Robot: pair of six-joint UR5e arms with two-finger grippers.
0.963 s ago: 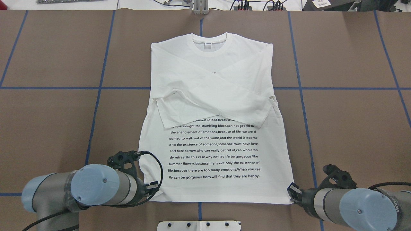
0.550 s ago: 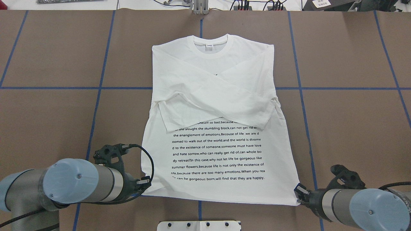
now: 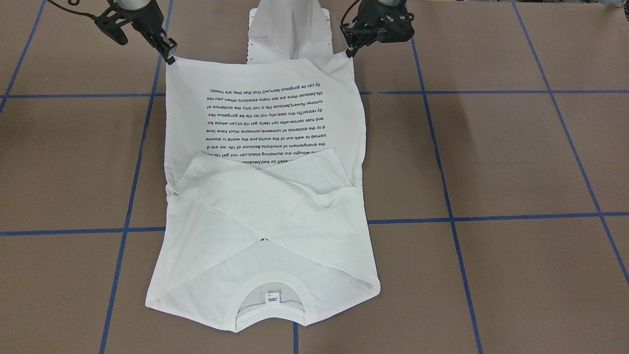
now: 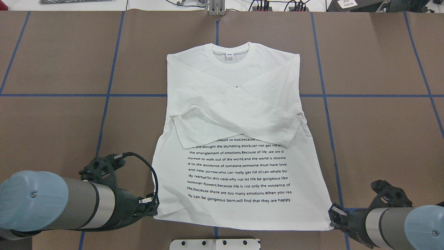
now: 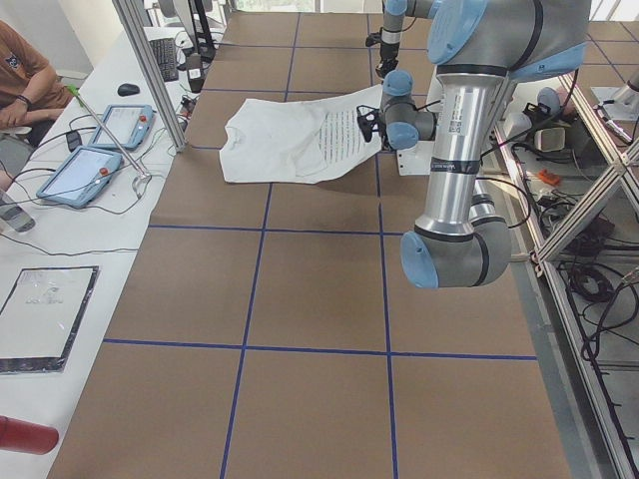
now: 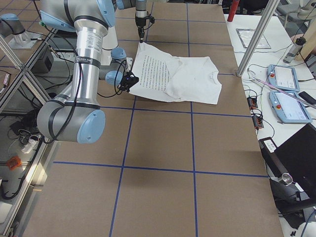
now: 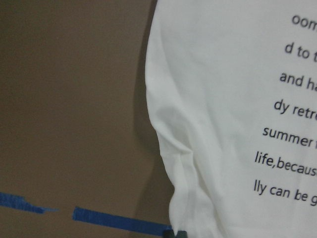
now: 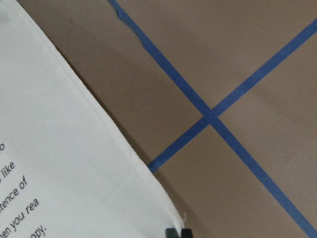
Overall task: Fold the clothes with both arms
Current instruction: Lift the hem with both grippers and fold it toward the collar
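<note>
The white long-sleeved shirt (image 4: 236,139) lies face up on the brown table, collar at the far end and both sleeves crossed over the chest above the block of black text. My left gripper (image 4: 152,205) is shut on the hem's left corner. The right gripper (image 4: 333,219) is shut on the hem's right corner. In the front-facing view the left gripper (image 3: 350,51) and right gripper (image 3: 170,58) hold the hem stretched between them in front of the pedestal. Each wrist view shows the shirt (image 7: 233,124) (image 8: 64,163) edge running down to its fingertips.
The white pedestal base (image 4: 215,244) sits just behind the hem, between the arms. Blue tape lines (image 4: 104,95) grid the brown table on both sides of the shirt. A side bench with tablets (image 5: 80,175), a metal post and a seated person border the far edge.
Both grippers have risen, dragging the shirt a little nearer. The collar has slid toward me and the hem is pulled wider.
</note>
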